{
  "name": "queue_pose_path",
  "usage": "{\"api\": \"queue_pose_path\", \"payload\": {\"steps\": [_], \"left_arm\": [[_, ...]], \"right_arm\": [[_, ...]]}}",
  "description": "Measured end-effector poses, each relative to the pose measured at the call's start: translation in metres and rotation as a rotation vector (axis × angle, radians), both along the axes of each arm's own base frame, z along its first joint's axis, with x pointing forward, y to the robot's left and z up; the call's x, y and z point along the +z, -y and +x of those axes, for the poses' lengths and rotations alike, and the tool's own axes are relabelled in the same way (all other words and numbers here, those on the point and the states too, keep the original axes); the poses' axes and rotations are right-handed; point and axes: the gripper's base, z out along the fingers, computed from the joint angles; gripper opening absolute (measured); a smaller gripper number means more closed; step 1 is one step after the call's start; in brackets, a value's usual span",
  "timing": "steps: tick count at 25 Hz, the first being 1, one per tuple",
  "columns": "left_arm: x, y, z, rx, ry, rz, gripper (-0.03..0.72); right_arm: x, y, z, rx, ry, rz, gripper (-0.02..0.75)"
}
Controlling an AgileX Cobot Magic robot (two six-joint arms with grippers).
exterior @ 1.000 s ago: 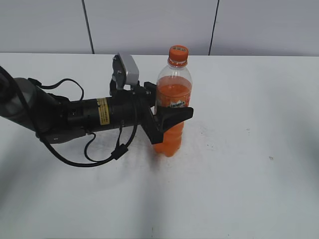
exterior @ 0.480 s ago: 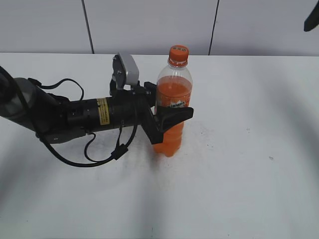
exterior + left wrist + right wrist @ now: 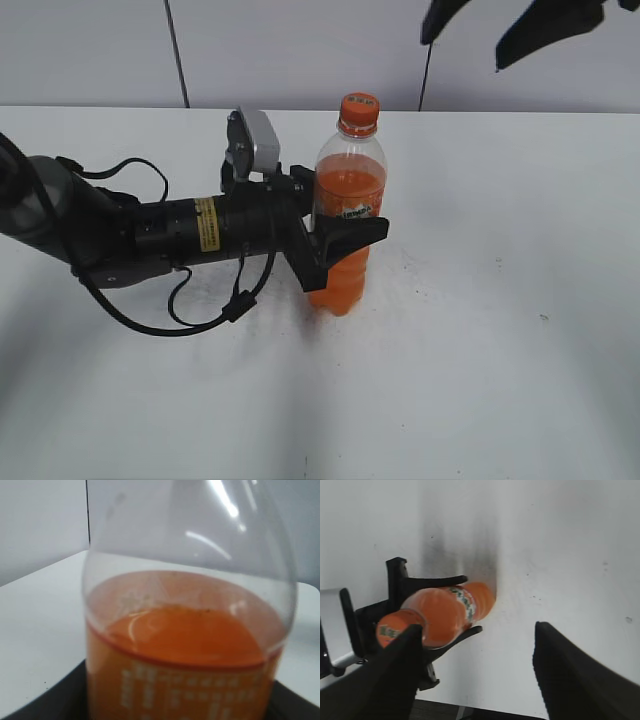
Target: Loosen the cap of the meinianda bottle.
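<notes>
The meinianda bottle (image 3: 346,215) stands upright mid-table, holding orange drink, with its orange cap (image 3: 359,108) on top. My left gripper (image 3: 347,238) is shut on the bottle at its label, reaching in from the left. In the left wrist view the bottle (image 3: 185,645) fills the frame, with dark fingers (image 3: 45,705) at the bottom corners. My right gripper (image 3: 465,48) is open and empty, high above the table and up-right of the cap. In the right wrist view the gripper (image 3: 479,630) looks down on the bottle (image 3: 447,611) and cap (image 3: 390,630), which its left finger partly hides.
The white table (image 3: 500,330) has faint dark smudges near the bottle's base. A grey panelled wall (image 3: 300,50) runs behind it. The left arm's cable (image 3: 200,310) hangs in a loop below the arm. The table's edge (image 3: 485,712) shows at the bottom of the right wrist view.
My right gripper has come into the exterior view at the top right and moved left toward the space above the bottle. The left gripper and bottle have not moved.
</notes>
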Motion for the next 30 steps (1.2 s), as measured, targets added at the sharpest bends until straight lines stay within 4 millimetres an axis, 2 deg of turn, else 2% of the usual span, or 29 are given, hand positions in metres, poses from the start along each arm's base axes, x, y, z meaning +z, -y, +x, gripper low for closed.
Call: {"api": "queue_pose_path", "payload": {"steps": [5, 11, 20, 30], "left_arm": [[0.0, 0.0, 0.0, -0.003, 0.001, 0.0, 0.421], [0.0, 0.0, 0.0, -0.004, 0.001, 0.001, 0.421], [0.0, 0.0, 0.0, -0.005, 0.001, 0.001, 0.421], [0.0, 0.0, 0.0, -0.005, 0.001, 0.001, 0.421]], "right_arm": [[0.0, -0.043, -0.005, 0.071, 0.017, -0.016, 0.514], [-0.016, -0.07, -0.006, 0.115, -0.015, -0.042, 0.514], [-0.034, -0.086, -0.005, 0.146, -0.037, -0.093, 0.514], [-0.038, -0.093, -0.002, 0.155, 0.004, -0.087, 0.514]]}}
